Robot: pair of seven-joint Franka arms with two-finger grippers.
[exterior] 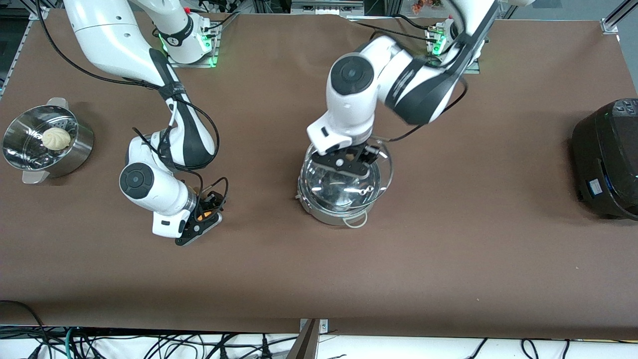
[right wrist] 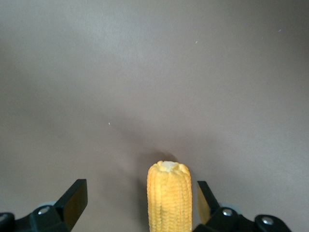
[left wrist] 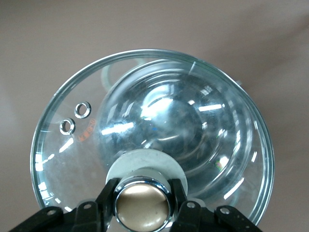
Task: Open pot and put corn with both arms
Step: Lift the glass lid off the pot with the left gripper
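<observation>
left tool (left wrist: 142, 205) clamped, right tool (right wrist: 137, 203) spread.

Left hand (exterior: 355, 158) grips the pot (exterior: 344, 185) lid's knob.

The glass lid (exterior: 344, 182) is held up above the shiny round steel pot (exterior: 344, 212); bare brown table (exterior: 448, 249) surrounds it.

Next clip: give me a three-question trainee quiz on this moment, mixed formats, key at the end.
1. True or false: the left pincer is shut on the lid's knob.
2. What lies between the right pincer's open fingers? A) white bun B) corn C) nothing
3. Fill in: the bun sits in the steamer bowl, toward the ___ arm's end of the table.

Key: 1 true; 2 B; 3 right. The lid is over the pot.
</observation>
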